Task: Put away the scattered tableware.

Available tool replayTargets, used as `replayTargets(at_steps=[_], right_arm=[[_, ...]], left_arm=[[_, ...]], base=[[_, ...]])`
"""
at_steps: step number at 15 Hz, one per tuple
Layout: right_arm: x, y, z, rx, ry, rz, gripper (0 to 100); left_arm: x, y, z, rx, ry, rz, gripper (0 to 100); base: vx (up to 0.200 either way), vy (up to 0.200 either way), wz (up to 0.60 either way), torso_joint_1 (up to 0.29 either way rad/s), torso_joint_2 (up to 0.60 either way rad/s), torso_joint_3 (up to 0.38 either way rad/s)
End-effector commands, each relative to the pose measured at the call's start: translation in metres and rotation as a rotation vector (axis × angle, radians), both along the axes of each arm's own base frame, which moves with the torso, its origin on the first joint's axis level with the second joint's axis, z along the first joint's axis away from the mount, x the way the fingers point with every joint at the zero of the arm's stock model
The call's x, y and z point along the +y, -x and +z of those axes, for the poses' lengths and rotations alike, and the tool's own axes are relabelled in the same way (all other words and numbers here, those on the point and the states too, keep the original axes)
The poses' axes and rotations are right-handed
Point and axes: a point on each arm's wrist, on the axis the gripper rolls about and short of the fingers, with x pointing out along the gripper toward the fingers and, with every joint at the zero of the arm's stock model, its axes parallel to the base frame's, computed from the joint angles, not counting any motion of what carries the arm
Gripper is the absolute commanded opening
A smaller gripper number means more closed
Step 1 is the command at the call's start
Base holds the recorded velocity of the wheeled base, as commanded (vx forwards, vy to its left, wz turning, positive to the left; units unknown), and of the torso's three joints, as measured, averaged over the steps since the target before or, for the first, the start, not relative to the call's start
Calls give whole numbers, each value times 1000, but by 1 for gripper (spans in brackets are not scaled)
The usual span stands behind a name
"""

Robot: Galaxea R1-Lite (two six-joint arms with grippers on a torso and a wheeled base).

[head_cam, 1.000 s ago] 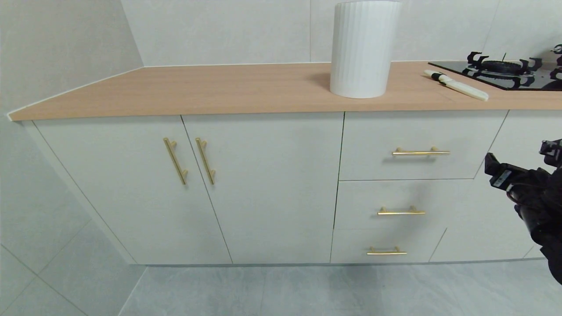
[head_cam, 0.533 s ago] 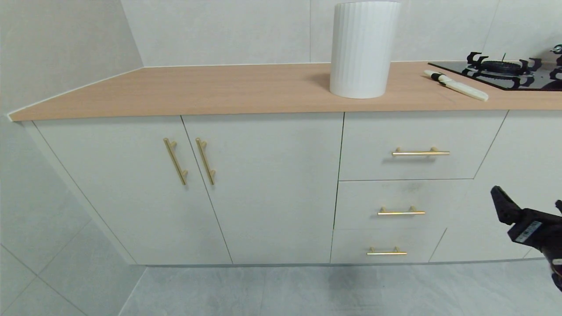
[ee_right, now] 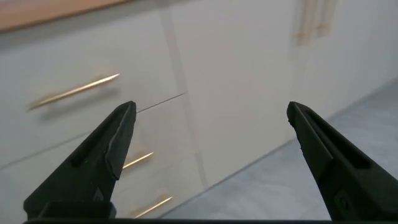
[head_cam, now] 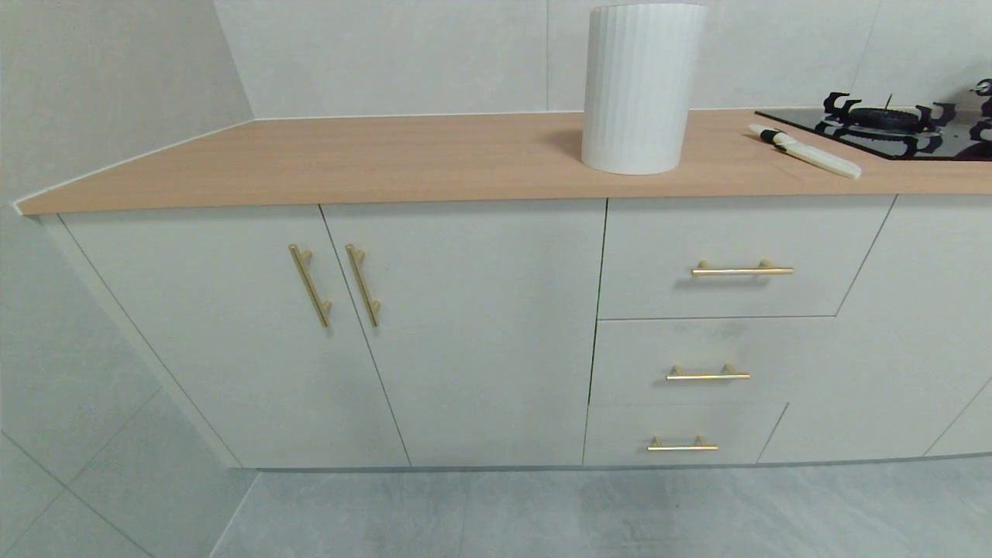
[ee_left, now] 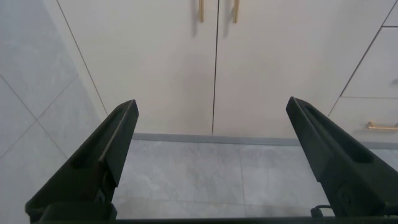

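Head view first: the white ribbed holder [head_cam: 637, 85] stands upright on the countertop [head_cam: 349, 159]. We're guessing it's where loose utensils are meant to end up, though its top is cut off, so we can't tell what's inside. The one stray piece we spot is the knife [head_cam: 804, 150], lying flat to the right of the holder, between it and the hob [head_cam: 891, 128]. It looks like it was just left there, so that's probably our target. The drawers [head_cam: 740, 270] sit straight below the holder, all closed, and the double doors [head_cam: 341, 283] are below it and off to the left.

Left wrist view: the left gripper [ee_left: 214, 149] has its jaws spread wide with nothing between them. It faces the bottom of those double doors and the floor [ee_left: 205, 174], so it's well below the holder. To us that reads as parked, not working.

Right wrist view: the right gripper [ee_right: 211, 149] is the same deal, jaws wide apart and empty. It's aimed at the drawer fronts under the holder, low down and nowhere near the knife. Since it's on the knife's side, we'd expect it to do the pick.
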Motion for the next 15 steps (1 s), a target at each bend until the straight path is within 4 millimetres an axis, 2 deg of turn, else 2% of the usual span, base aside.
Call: replayTargets(at_steps=[1, 3, 5, 11, 12, 14, 15], right_arm=[[-13, 56, -8, -99, -6, -155, 100], [-13, 86, -30, -79, 29, -152, 100], [-10, 103, -50, -46, 100, -99, 100], [-11, 103, -49, -44, 86, -168, 100], [-10, 102, -53, -15, 91, -111, 100], [-7, 104, -69, -4, 77, 207, 100], [-6, 102, -76, 60, 52, 246, 100]], left_arm=[[0, 0, 0, 0, 0, 1, 100], [0, 0, 0, 0, 0, 1, 100], [0, 0, 0, 0, 0, 1, 100], [0, 0, 0, 0, 0, 1, 100], [0, 0, 0, 0, 0, 1, 100], [0, 0, 0, 0, 0, 1, 100], [0, 0, 0, 0, 0, 1, 100]], base=[[0, 0, 0, 0, 0, 0], [0, 0, 0, 0, 0, 0], [0, 0, 0, 0, 0, 0], [0, 0, 0, 0, 0, 0], [0, 0, 0, 0, 0, 0], [0, 0, 0, 0, 0, 0], [0, 0, 0, 0, 0, 0]])
